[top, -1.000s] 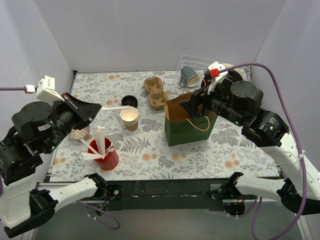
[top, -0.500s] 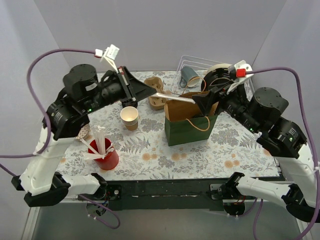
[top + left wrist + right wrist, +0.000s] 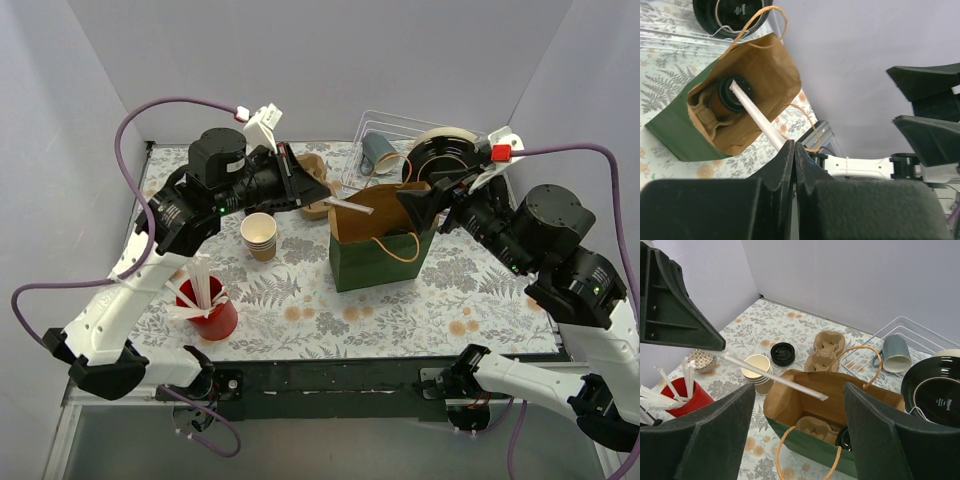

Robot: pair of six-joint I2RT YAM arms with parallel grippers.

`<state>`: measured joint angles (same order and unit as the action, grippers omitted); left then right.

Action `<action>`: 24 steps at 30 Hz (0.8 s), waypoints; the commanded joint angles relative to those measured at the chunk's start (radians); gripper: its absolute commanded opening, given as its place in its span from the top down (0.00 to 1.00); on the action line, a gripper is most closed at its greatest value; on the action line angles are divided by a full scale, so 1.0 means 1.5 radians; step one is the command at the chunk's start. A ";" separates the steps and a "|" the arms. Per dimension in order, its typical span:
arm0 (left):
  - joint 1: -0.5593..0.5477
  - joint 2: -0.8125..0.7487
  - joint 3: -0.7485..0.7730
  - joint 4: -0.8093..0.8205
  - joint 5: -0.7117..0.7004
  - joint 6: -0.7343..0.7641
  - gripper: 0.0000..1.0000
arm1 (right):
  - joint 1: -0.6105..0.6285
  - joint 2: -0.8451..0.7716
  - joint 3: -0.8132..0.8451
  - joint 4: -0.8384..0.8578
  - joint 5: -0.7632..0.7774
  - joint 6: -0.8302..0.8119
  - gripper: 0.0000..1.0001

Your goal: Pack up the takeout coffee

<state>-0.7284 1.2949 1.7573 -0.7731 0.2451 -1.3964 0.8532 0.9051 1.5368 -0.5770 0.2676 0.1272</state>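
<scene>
My left gripper is shut on a white stick and holds it slanting over the mouth of the green paper bag. Inside the bag sit a cardboard carrier and a takeout coffee, of which only the black lid shows. My right gripper hangs open above the bag's right side with nothing between its fingers. A stack of lidless kraft cups stands left of the bag. A loose black lid lies behind the stack.
A second cardboard carrier lies behind the bag. A red cup of white sticks stands front left, a round beige lattice-patterned container behind it. A grey-blue mug lies in a wire rack, next to a black dish.
My left arm has swung from the table's left side to above the bag, carrying the white stick. My right gripper has drawn back to the right, still open.
</scene>
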 commanded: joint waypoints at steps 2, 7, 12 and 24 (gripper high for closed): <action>0.001 0.018 -0.079 0.025 -0.002 0.061 1.00 | 0.002 0.007 -0.014 0.021 0.011 -0.015 0.21; 0.001 0.047 -0.102 0.041 0.012 0.062 0.98 | 0.002 0.024 -0.022 0.014 0.014 -0.008 0.20; 0.001 0.059 -0.083 0.049 0.027 0.078 0.55 | 0.002 0.050 -0.010 -0.013 0.030 0.020 0.20; 0.002 -0.041 -0.080 0.035 -0.037 0.129 0.02 | 0.003 0.111 0.097 -0.165 -0.015 0.179 0.01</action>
<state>-0.7284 1.3861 1.6989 -0.7471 0.2344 -1.2224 0.8532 1.0916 1.6035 -0.7631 0.2668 0.2760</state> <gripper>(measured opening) 0.982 0.983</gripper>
